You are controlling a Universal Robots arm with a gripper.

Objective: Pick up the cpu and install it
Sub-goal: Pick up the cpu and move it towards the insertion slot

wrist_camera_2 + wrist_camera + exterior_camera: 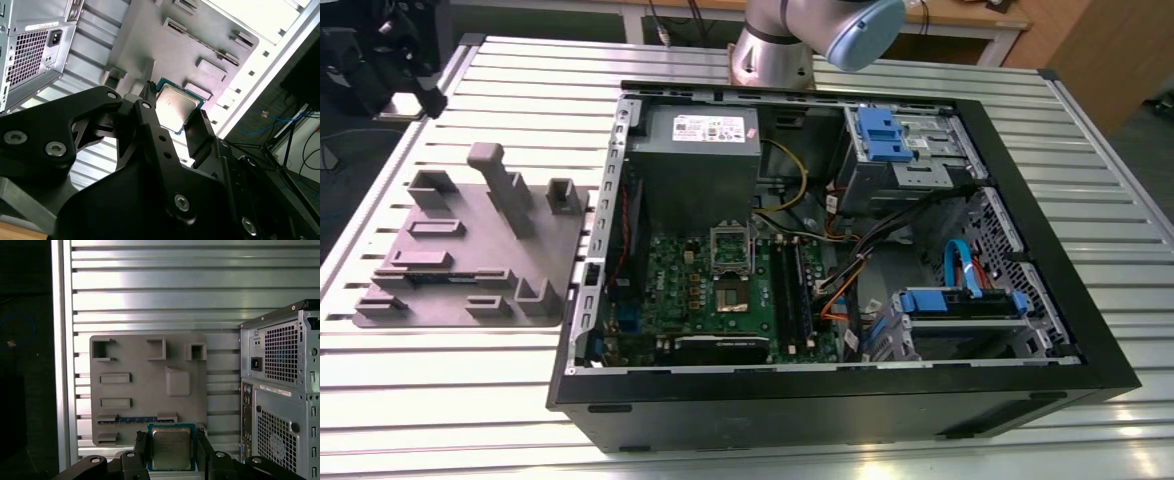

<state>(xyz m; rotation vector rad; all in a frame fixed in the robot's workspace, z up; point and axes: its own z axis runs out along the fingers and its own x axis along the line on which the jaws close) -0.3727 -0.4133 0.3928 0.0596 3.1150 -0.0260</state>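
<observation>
The pick appears done: the fingers (141, 446) pinch the cpu (171, 450) by two opposite edges, holding it above the counter (150, 285) by the grey tray (145, 365), outside the case (280, 390). Installation is left, since the cpu is nowhere near the motherboard (707, 300) inside.

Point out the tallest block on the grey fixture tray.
The slim upright post toward the fixture tray's far side in the exterior view; the other blocks stand much lower. The gripper holds the cpu.
</observation>
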